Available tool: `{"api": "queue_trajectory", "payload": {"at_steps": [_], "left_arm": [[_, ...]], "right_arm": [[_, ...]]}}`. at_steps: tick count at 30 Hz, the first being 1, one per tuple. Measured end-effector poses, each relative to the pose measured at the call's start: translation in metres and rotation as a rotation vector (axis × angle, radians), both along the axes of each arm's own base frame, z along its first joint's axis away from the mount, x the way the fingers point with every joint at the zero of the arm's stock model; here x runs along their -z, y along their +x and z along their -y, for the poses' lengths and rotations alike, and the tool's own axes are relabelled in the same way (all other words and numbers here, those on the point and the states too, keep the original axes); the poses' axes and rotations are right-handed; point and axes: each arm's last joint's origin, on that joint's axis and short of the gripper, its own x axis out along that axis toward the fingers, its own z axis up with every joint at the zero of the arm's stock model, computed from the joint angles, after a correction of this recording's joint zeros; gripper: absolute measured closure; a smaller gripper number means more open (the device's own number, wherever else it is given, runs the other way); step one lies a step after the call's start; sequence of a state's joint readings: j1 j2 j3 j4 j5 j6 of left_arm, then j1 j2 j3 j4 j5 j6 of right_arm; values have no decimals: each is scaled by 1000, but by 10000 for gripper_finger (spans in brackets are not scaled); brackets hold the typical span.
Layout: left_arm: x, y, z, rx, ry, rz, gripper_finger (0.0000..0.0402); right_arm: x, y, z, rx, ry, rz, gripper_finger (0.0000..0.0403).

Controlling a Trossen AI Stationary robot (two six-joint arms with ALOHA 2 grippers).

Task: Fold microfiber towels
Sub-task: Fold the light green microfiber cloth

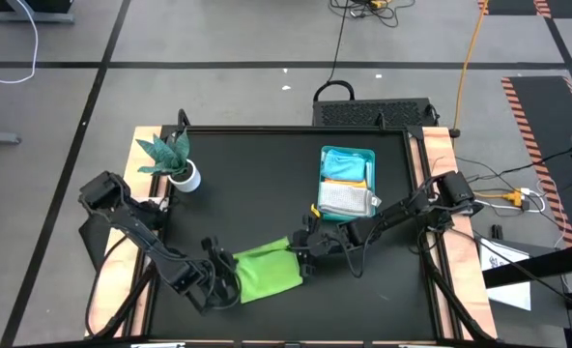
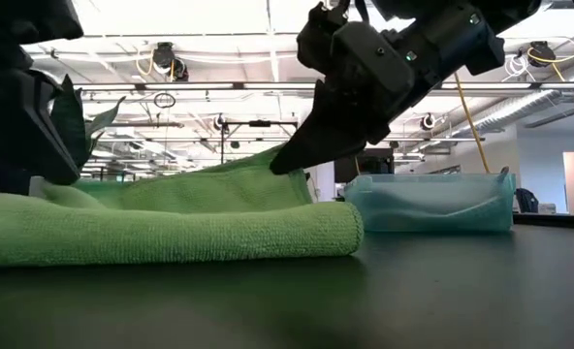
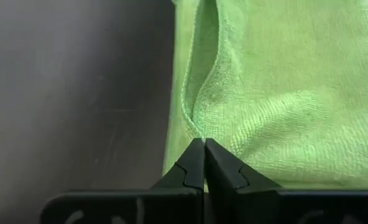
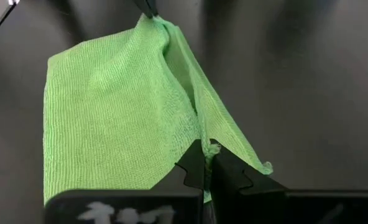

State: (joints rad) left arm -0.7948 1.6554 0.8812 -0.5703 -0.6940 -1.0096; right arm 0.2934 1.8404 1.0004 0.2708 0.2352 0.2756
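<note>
**Both grippers pinched on the lime green towel, mid-fold**

Right gripper, seen from the high view, sits at the right-hand edge of the lime green towel, which lies near the front edge of the black table, a little left of centre. The left gripper is at the towel's left edge. A teal tray holding other folded towels stands toward the table's right edge, and a small potted plant is near the back left corner.

From the low view, the right gripper lifts a peak of cloth above a layer that lies flat with a rolled, doubled front edge.

The left wrist view shows that arm's fingers closed together on the towel's hem, with a loose flap raised beside it.

The right wrist view shows its fingers likewise closed on a gathered corner, the cloth tenting up toward the other gripper.

To fold cleanly, both pinched corners should probably travel together at equal height, keeping the edge between them taut, then land squarely on the opposite edge before either lets go; an uneven pull risks a skewed fold.
</note>
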Motion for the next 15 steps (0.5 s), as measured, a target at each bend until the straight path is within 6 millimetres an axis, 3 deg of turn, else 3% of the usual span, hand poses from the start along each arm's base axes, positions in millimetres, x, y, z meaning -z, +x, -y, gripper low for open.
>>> {"api": "queue_trajectory", "payload": {"at_steps": [4, 15], "left_arm": [[0, 0, 2, 0, -39, -9, 374], [-17, -14, -8, -149, -97, 24, 241]], "right_arm": [[0, 0, 0, -1, 0, 0, 403], [0, 0, 0, -2, -2, 0, 403]]}}
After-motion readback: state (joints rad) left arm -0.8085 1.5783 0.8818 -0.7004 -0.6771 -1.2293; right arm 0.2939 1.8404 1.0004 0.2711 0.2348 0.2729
